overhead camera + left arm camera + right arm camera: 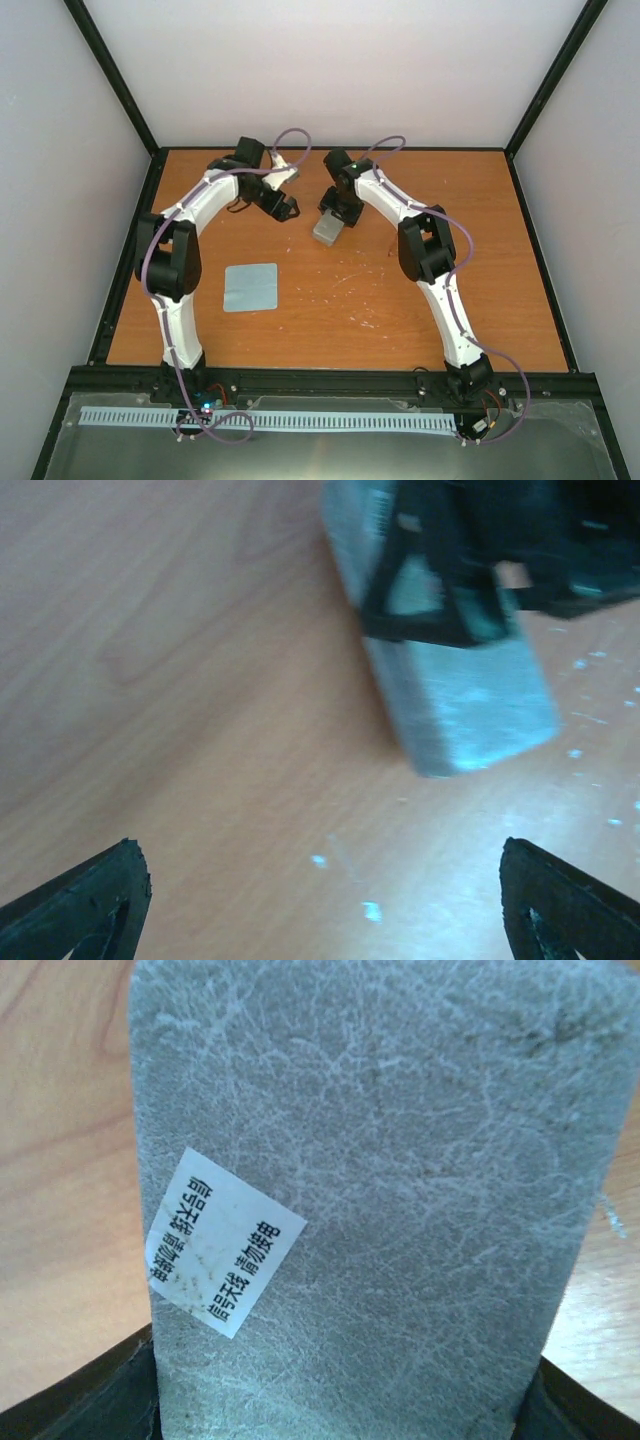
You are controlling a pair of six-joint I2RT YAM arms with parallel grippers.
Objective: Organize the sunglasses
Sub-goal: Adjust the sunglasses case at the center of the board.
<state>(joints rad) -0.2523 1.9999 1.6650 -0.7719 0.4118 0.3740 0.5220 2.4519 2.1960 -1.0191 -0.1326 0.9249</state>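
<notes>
The grey box (327,230) lies closed on the table at the back middle. The right wrist view is filled by its grey lid (380,1160), which carries a white label (220,1245). My right gripper (341,212) straddles the box with a finger against each side and is shut on it; the left wrist view shows this too (440,590). My left gripper (285,207) is open and empty, just left of the box (460,700) and raised over bare wood. The sunglasses are not in view.
A flat pale blue-grey cloth (250,287) lies on the orange table (400,310) at front left. A black frame and pale walls enclose the table. Small white flecks mark the wood near the middle.
</notes>
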